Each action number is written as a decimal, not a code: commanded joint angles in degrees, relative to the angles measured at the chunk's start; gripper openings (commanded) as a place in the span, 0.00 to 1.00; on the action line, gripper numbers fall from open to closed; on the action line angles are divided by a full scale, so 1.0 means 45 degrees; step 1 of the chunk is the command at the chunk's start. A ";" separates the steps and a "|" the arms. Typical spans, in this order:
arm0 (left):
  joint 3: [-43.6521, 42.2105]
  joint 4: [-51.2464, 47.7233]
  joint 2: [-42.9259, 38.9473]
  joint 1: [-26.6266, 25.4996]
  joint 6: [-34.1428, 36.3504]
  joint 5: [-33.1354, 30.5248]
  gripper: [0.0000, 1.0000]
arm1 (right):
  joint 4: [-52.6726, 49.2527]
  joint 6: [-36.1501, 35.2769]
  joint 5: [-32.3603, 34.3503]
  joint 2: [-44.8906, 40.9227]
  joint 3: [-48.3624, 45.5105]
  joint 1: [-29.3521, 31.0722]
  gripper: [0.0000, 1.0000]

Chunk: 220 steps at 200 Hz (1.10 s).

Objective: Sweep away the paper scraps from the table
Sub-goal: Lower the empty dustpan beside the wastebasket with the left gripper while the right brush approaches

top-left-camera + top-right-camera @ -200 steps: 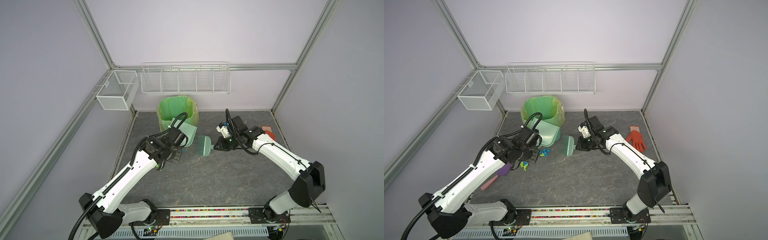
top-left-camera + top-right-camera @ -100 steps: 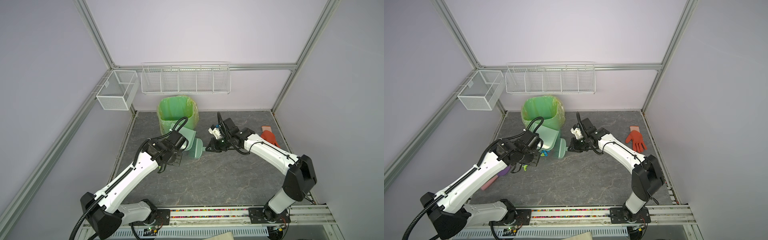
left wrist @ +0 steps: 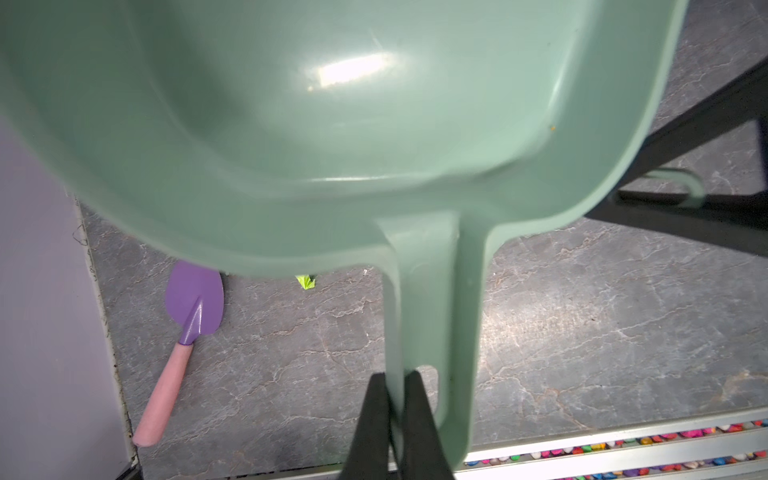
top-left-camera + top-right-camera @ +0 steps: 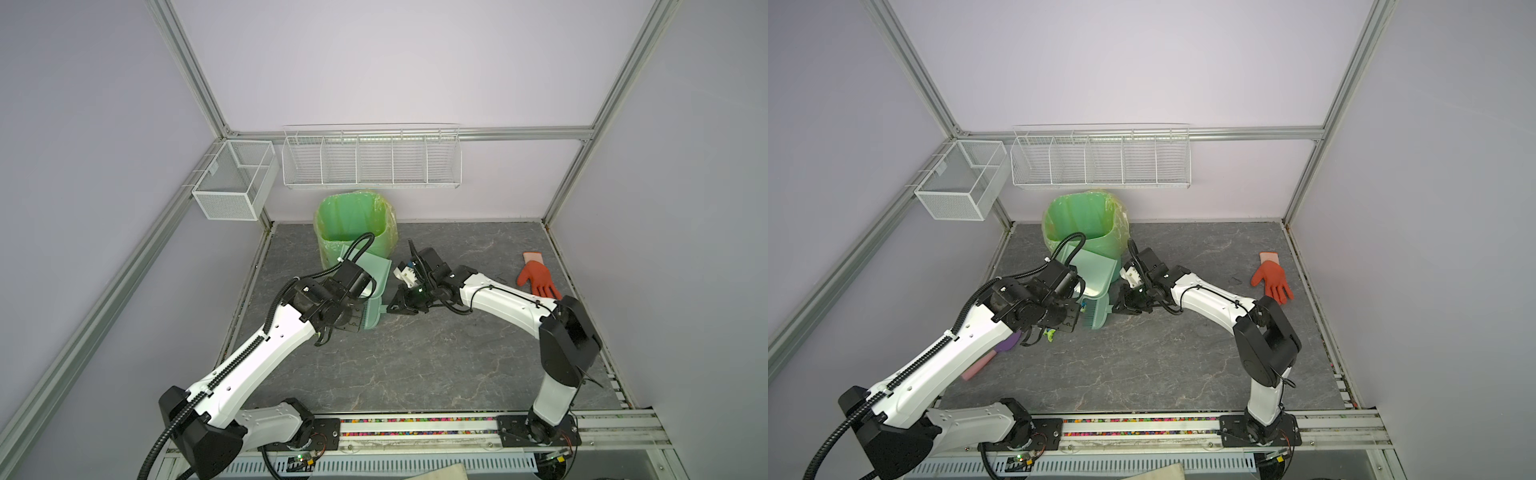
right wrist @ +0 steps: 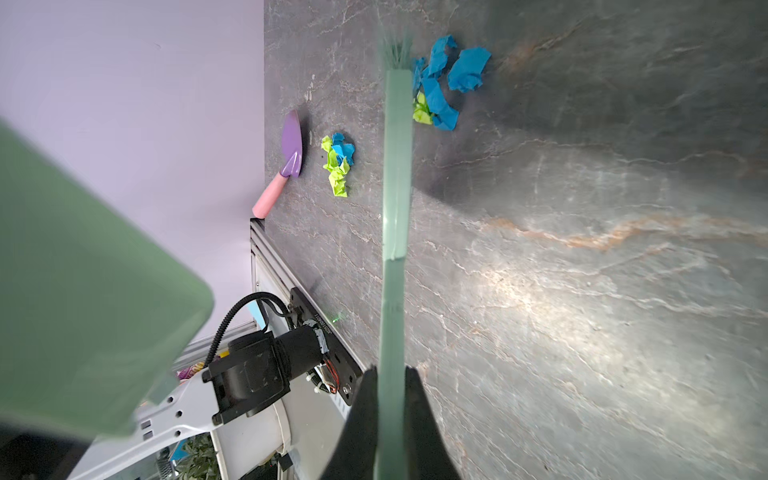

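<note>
The left tool (image 3: 392,384) is clamping the dustpan (image 3: 332,124) by its handle, jaws closed on it. The right tool (image 5: 390,376) is clamping the brush (image 5: 397,166) by its handle, holding it just beside the dustpan. The paper scraps (image 5: 440,83) are lying on the worktop (image 5: 582,291) in two clusters near the dustpan.

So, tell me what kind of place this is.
Probably a robot lab test cell, not a home: plain walls boxed in by aluminium frame rails, two arms bolted to a base rail, and staged props like the wire basket and bin.
</note>
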 commanded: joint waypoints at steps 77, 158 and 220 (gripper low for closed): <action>-0.0347 0.0322 -0.0533 -0.0036 0.0135 0.0332 0.00 | 0.1042 0.1157 -0.0792 0.2174 0.2274 0.0089 0.07; -0.0261 0.0287 -0.0123 -0.0036 0.0169 0.0497 0.00 | 0.1659 0.1500 -0.1188 0.2587 0.1459 -0.0478 0.07; -0.0155 0.0319 0.0116 -0.0036 0.0199 0.1175 0.00 | 0.0670 0.0730 -0.1405 0.1157 -0.0569 -0.1919 0.07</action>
